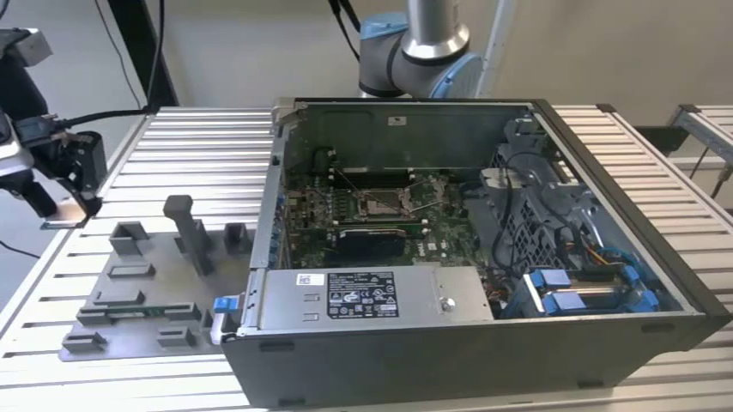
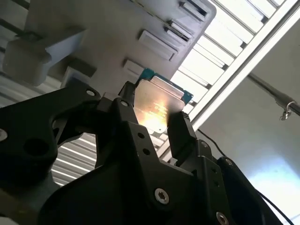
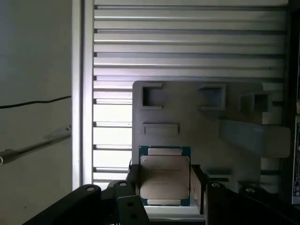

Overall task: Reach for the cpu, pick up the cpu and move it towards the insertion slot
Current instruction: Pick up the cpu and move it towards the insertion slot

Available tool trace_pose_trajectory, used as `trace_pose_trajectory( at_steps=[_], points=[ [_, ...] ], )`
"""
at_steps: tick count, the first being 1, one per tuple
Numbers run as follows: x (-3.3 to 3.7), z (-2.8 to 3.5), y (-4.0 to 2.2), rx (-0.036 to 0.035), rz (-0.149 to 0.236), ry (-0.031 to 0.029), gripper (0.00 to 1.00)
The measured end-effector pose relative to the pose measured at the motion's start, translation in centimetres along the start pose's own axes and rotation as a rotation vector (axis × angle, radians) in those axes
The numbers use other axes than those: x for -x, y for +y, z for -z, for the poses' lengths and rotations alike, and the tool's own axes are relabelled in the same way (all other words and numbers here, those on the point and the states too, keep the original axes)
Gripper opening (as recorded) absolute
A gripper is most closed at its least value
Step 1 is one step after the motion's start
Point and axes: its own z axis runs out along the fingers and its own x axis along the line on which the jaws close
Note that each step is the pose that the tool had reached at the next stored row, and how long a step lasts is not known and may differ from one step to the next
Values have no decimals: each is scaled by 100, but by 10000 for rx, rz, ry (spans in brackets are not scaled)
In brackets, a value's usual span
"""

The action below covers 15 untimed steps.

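Exterior view, left to right: the gripper [image 3: 165, 180] hangs at the far left, at the left edge of the slatted table [image 1: 206, 146], raised above it, with open floor further left. It has two fingers [image 3: 133, 176] pinching one cpu [image 2: 157, 103] by opposite edges. In both wrist views the chip sits flat between the pads with its pale metal face showing and its upper half sticking out free. Next right, lying on the table, is one grey fixture [image 1: 137, 296] carrying several raised blocks and one tall post [image 1: 189, 236]. The post is the highest thing between the gripper and the case. The bare slats behind the fixture leave open room up to the case wall. Then comes one open computer case [image 1: 458, 369], top side uncovered, whose upright left wall stands between the gripper and the board. Inside it sits one insertion slot [image 1: 384, 203], mid-board, with a shiny frame, well apart from the cpu. One black rectangular part [image 1: 369, 246] sits just in front of the slot, and one labelled metal box [image 1: 366, 296] is in front of that. Further right are a cable bundle [image 1: 538, 172] and blue plastic parts [image 1: 572, 292], which crowd the case's right side. The arm [image 1: 418, 43] rises behind the case at top centre.
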Motion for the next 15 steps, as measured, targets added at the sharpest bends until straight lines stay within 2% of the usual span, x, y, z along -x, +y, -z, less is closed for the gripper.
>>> trace_pose_trajectory(
  at_steps=[5,11,15],
  points=[
    [0,130,5,-1,0,1,0],
    [0,256,9,-2,1,1,0],
    [0,316,12,-10,0,0,0]
  ],
)
